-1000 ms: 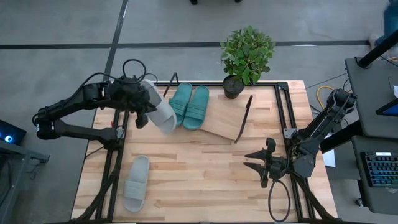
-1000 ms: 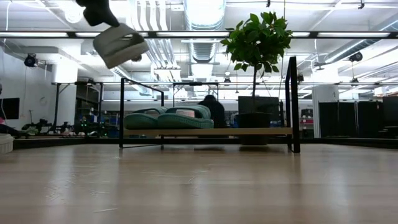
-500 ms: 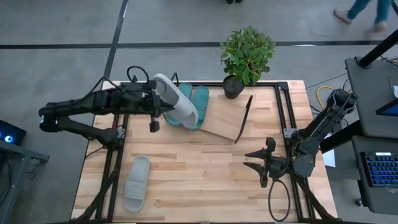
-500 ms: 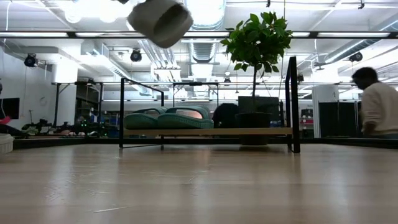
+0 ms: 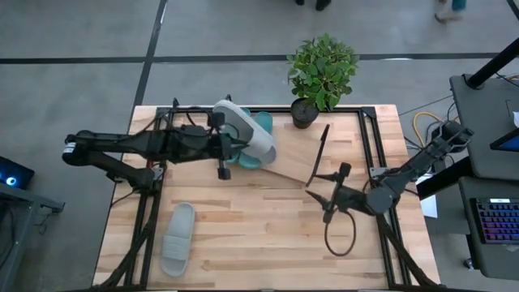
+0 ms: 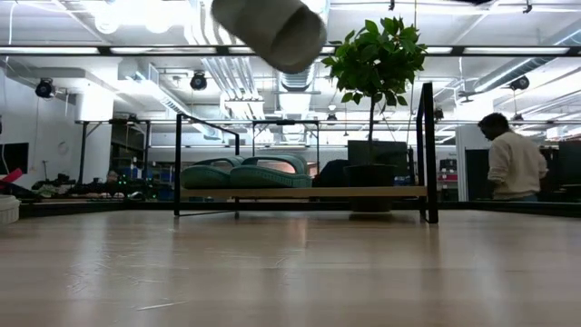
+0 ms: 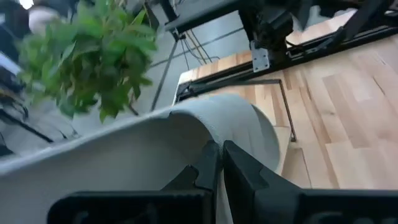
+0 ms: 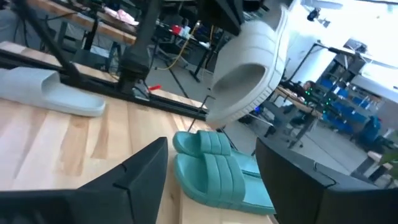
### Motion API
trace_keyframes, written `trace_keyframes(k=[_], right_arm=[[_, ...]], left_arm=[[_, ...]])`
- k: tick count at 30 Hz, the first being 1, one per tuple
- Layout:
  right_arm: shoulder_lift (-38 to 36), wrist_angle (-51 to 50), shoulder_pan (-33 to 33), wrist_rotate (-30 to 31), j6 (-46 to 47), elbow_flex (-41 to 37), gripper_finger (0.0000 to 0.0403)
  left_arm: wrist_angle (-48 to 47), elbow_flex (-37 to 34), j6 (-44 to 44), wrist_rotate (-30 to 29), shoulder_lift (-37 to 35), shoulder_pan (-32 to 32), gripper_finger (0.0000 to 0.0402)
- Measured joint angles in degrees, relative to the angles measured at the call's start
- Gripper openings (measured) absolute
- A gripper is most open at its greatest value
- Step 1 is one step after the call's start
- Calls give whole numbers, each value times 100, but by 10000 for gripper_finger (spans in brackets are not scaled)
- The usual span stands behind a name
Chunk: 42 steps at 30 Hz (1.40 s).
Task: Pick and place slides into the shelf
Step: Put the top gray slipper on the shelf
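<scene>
My left gripper (image 5: pixel 225 146) is shut on a light grey slide (image 5: pixel 247 134) and holds it in the air over the shelf's (image 5: pixel 296 158) left half. The slide also shows high in the low view (image 6: pixel 272 27) and in the right wrist view (image 8: pixel 249 62). Two teal slides (image 5: pixel 263 122) rest soles down side by side on the slanted board (image 6: pixel 241 174), partly hidden under the grey one. A second grey slide (image 5: pixel 178 239) lies flat near the table's near left corner. My right gripper (image 5: pixel 328 195) hangs open near the shelf's right end, touching nothing. My left gripper comes level from the table's left and pinches the grey slide between its two fingers (image 7: pixel 208 165), right beside the arched strap (image 7: pixel 242 124). Only a thin grey layer shows between them. The slide is lifted clear and tilted, its strap opening (image 8: pixel 239 78) facing the table's right.
A potted plant (image 5: pixel 320 77) stands at the table's far edge behind the shelf's right end. Black rails (image 5: pixel 369 154) run along both table sides. A cable loop (image 5: pixel 340 235) hangs below the right arm. A person (image 6: pixel 513 168) stands in the room beyond.
My left gripper has carried the grey slide toward the table's right, from beside the shelf's left end to over the teal slides, and the slide has turned about as it went. My right gripper has swung toward the table's left and far edge, nearer the shelf.
</scene>
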Motion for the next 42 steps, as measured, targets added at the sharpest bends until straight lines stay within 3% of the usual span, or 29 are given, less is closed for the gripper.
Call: trace_keyframes(k=[6, 9, 12, 16, 23, 31, 42], right_arm=[[0, 12, -721, -1228, 280, 0, 236], [0, 69, -993, -1371, 319, -1, 231], [0, 315, -1218, -1570, 310, -112, 227], [0, 1183, -1416, -2408, 130, -388, 226], [0, 1670, -1526, -2473, -75, -599, 226], [20, 1605, -1809, -2468, 103, -642, 228], [20, 1604, -2006, -2464, 271, -721, 291]], left_arm=[[539, -2, 225, -71, 290, -273, 0], [710, -4, 335, -130, 409, -432, 0], [881, -9, 480, -451, 527, -609, 0], [1166, -9, 792, -933, 727, -809, 0], [1635, -22, 1179, -1605, 1089, -997, 0], [2022, -28, 1531, -1884, 1452, -1094, 0], [2060, -28, 1591, -1957, 1393, -1207, 0]])
